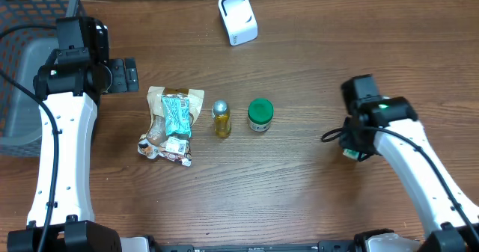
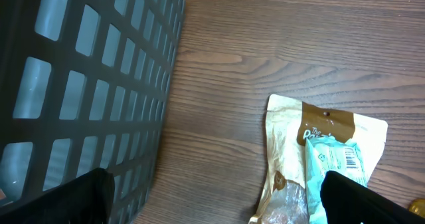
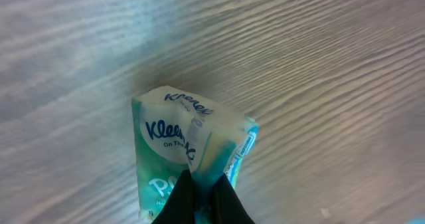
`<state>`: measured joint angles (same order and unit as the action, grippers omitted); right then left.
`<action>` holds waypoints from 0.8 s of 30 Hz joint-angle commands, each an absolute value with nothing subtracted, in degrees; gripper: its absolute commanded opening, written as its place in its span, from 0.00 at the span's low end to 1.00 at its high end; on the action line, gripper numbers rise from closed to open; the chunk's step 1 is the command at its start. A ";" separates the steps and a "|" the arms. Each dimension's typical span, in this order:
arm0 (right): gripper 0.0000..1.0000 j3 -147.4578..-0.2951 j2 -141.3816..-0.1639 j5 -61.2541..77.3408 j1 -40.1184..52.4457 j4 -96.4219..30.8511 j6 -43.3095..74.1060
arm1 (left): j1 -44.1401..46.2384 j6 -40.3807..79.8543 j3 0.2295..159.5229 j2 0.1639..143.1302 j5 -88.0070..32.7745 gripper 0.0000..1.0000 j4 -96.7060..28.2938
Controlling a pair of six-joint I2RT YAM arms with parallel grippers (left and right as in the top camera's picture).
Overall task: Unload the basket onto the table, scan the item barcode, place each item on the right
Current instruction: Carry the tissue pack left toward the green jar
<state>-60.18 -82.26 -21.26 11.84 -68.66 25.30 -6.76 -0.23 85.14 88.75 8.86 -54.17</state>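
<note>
The Kleenex pack (image 3: pixel 189 151) is pinched in your closed right gripper (image 3: pixel 202 199) (left gripper (image 2: pixel 219 199) gapes empty); it has yet to meet the far scanner (image 1: pixel 237 18).

Counter (image 1: pixel 299 192) under me is brown wood, matt, with fine, clear grain. Tissue pack (image 3: pixel 189 151) is crinkly plastic film, glossy and catching light. Basket (image 2: pixel 156 117) looks like dark moulded plastic, dull. Pouch (image 2: pixel 285 151) reads as tan paper, matt. Scanner (image 1: pixel 237 18) is smooth white plastic.
</note>
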 commanded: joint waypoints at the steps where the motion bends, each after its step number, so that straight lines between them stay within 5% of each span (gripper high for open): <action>1: 0.04 -60.82 -85.89 -30.76 17.30 -69.30 25.28 | -6.79 -1.30 86.46 87.88 9.17 1.00 -53.98; 19: 0.04 -60.73 -105.41 -48.62 36.14 -70.04 36.91 | -6.79 -1.30 86.46 87.88 9.17 0.99 -53.98; 24: 0.13 -60.73 -105.41 -46.50 36.36 -69.23 39.27 | -6.79 -1.30 86.46 87.88 9.17 0.99 -53.98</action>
